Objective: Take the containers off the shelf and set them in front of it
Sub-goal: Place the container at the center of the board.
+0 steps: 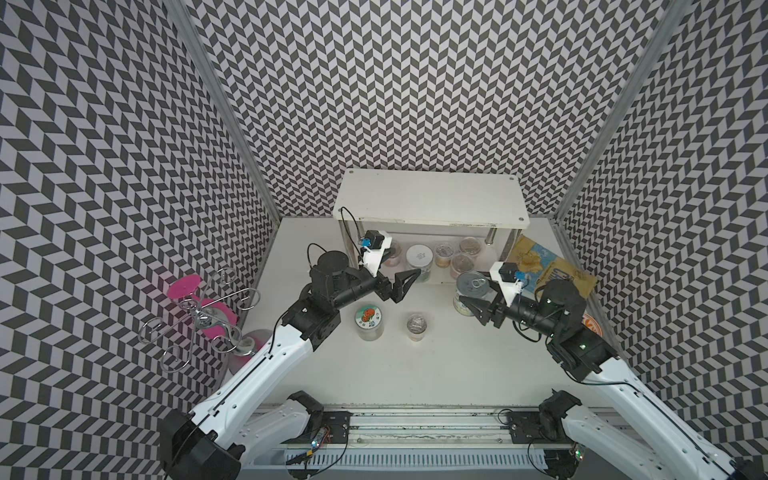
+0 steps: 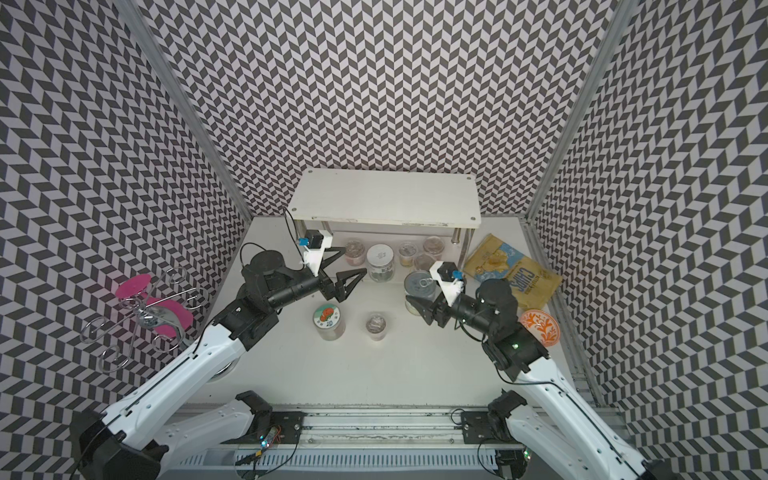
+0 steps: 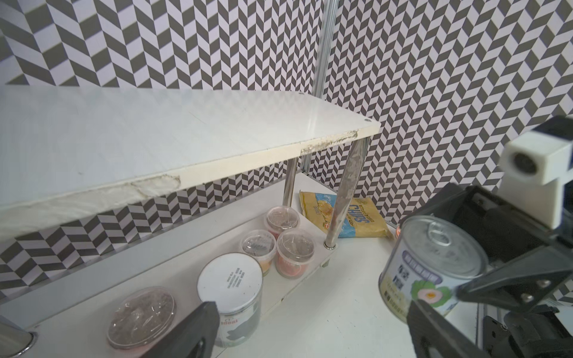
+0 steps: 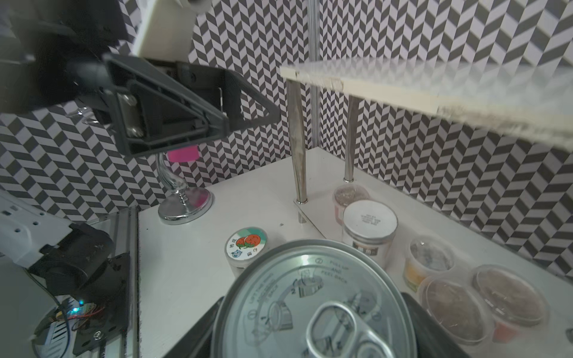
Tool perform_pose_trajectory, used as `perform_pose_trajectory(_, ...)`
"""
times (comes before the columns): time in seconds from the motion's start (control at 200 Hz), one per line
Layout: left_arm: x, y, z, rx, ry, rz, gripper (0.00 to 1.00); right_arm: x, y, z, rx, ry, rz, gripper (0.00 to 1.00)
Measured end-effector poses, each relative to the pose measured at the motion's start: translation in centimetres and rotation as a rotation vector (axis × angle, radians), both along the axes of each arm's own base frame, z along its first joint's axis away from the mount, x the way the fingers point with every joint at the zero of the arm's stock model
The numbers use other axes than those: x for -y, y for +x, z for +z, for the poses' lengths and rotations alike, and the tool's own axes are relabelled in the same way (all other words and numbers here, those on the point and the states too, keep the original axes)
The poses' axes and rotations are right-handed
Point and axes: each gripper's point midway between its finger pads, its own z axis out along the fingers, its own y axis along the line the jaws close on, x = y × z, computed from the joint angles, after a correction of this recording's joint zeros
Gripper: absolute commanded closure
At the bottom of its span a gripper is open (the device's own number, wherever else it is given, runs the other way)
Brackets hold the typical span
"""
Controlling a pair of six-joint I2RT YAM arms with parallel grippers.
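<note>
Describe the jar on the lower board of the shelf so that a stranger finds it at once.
Find the white two-tier shelf at the back of the table and look at its lower board. One jar stands there among small cups. It is taller than them, and only it has a white lid; the cups have clear film tops.

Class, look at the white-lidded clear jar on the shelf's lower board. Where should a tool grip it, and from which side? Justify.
Grip the white-lidded jar around its upright round wall, below the lid, coming in level from the open front. The shelf's top board overhangs it, likely ruling out a descent, and cups stand alongside.
</note>
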Motion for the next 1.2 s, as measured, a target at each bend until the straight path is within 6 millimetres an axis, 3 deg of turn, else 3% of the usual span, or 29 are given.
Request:
perform_pose_trajectory(0.18, -0.4, -0.6, -1.0, -0.020, -0.004, 0.003, 0.01, -0.6, -0.5, -8.8, -0.105, -0.055, -0.019, 0.33)
perform_pose_trajectory(0.315, -0.6, -0.8, -0.7, -0.011, -0.017, 0.003, 0.01, -0.8, -0.6, -12.3, -0.139, -0.072, -0.066, 0.34)
perform_pose_trajectory(0.591, -0.7, -0.7, -0.9, -0.011, -0.017, 0.008, 0.01, -1.2, 1.4, -13.3, -0.113, -0.066, -0.164, 0.32)
perform_pose_trajectory(0.991, -0.9, -0.6, -1.3, -0.019, -0.011, 0.015, 0.01, -1.1, 2.1, -17.0, -0.160, -0.137, -0.214, 0.30)
perform_pose_trajectory(1.197, -1.0, -0.5, -1.5, -0.019, -0.009, 0.017, 0.01, -0.7, 2.4, -18.1, -0.171, -0.167, -0.243, 0.21)
